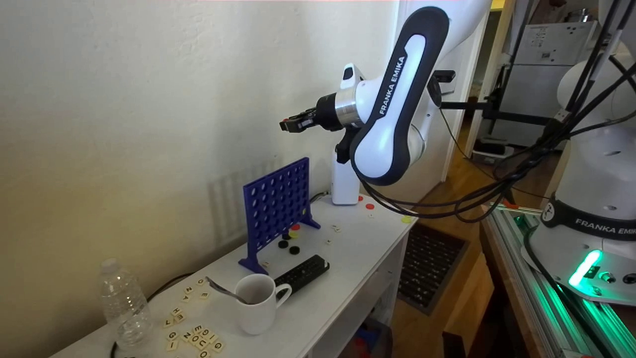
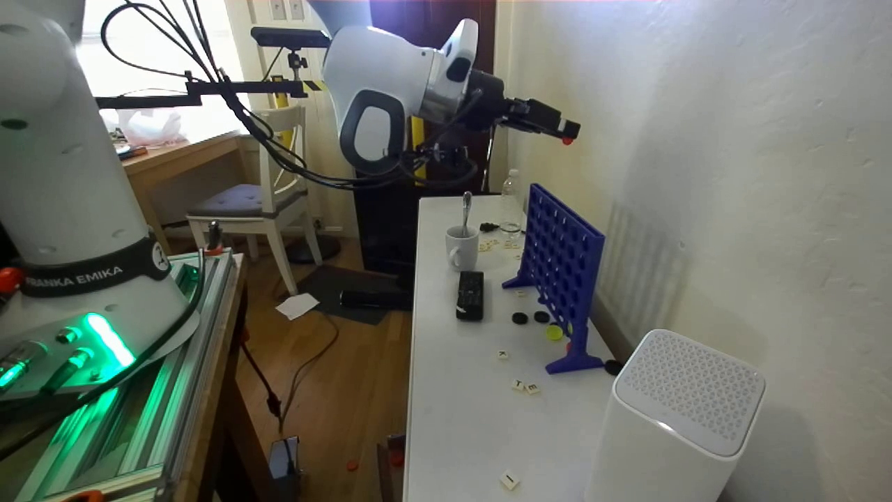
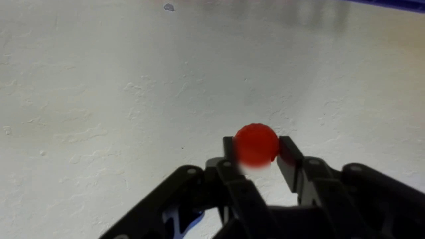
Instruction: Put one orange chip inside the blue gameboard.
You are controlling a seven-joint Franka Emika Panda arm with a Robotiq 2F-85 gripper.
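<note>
The fingers (image 3: 291,162) of the gripper (image 3: 257,146) are clamped on an orange-red chip (image 3: 256,142), one on each side of it. The chip's lower edge is blurred in the wrist view, so how deeply it sits between them is hard to tell. In both exterior views the gripper is raised well above the worktop (image 1: 357,243) and higher than the blue gameboard (image 1: 277,201), with the chip apart from the board. The gameboard stands upright near the wall (image 1: 124,99). In an exterior view, black discs (image 1: 294,250), a yellow disc (image 1: 293,235) and a red disc (image 1: 295,227) lie by its near side. Nearer still is a white mug (image 1: 256,311), a spoon (image 1: 223,290) leaning left in it; a black oblong object (image 1: 305,272) lies just right of the mug. A clear bottle (image 1: 124,308) stands at left, with letter tiles (image 1: 200,343) scattered between bottle and mug. A white box (image 1: 345,181) stands at the far end, right of the gameboard.
</note>
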